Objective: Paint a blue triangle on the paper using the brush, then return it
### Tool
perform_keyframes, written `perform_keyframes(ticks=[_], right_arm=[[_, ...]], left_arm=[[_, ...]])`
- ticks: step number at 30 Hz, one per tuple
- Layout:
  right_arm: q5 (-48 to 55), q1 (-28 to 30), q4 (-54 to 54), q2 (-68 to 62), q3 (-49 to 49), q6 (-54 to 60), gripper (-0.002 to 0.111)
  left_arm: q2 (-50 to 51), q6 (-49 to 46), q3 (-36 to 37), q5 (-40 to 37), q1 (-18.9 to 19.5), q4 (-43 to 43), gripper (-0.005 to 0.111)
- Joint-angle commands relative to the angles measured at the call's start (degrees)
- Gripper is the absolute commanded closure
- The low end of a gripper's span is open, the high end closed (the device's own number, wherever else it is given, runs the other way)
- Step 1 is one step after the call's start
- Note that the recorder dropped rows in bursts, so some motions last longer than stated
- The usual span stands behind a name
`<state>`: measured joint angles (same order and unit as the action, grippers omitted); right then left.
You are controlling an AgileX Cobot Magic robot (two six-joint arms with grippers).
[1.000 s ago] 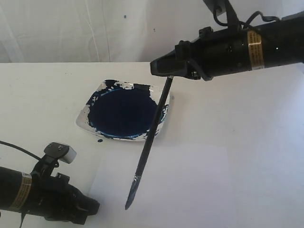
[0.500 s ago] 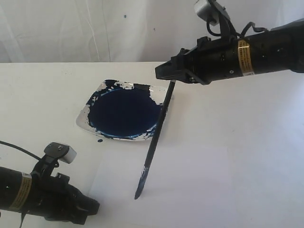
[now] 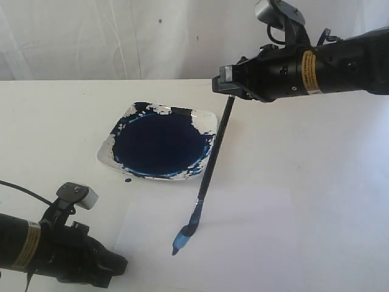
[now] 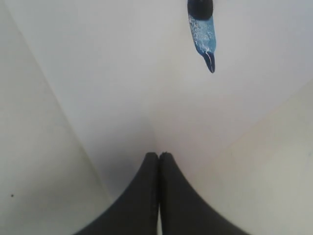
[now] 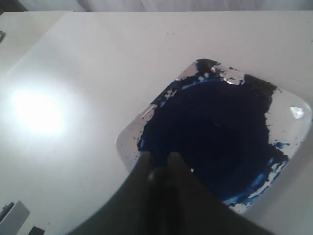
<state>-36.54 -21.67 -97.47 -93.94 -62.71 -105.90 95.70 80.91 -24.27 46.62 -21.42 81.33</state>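
The right gripper (image 3: 227, 91) hangs over the table (image 3: 48, 121) beside the far right corner of the paint dish (image 3: 205, 115). Its 2 fingers are pinched onto the top end of the brush (image 3: 210, 163). In the right wrist view the dark handle sits squeezed between the fingertips, with the blue-filled dish right behind them.

From that grip the brush slopes down and toward the left arm's side. It passes the dish's right edge and ends over the paper (image 3: 255, 243), a white sheet lying just in front of the dish. The bristles are loaded with wet blue paint and look dark; a lighter blue stroke with a dark end has been begun on the paper. The point comes down to the sheet near its front left area; the blue stroke runs right up to it.

The left gripper (image 4: 158, 160) rests low at the near left edge of the scene. Its 2 fingers are pressed flat together with nothing between them. It sits at the paper's near corner, and the left wrist view looks along the sheet to the blue stroke and dark brush tip ahead — near, but clearly apart from the fingers.

The dish holds a wide pool of dark blue paint, with smears reaching its rim.
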Motion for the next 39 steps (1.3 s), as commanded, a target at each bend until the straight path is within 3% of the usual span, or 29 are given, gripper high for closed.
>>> perform_keyframes(ticks=[1, 19, 30, 39], right_arm=[[8.80, 0.54, -2.48, -0.14, 0.14, 4.37, 0.108], [24.72, 0.66, -2.48, 2.53, -0.20, 8.25, 0.108], [23.14, 0.66, -2.48, 8.86, -0.20, 5.44, 0.108], [9.96, 0.66, -2.48, 11.99, -0.20, -0.77, 0.108]], left_arm=[[-0.01, -0.23, 0.22, -1.68, -0.47, 1.37, 0.107], [-0.01, -0.23, 0.22, -1.68, -0.47, 1.37, 0.107], [-0.01, -0.23, 0.22, -1.68, -0.47, 1.37, 0.107], [-0.01, -0.23, 0.22, -1.68, -0.47, 1.37, 0.107]])
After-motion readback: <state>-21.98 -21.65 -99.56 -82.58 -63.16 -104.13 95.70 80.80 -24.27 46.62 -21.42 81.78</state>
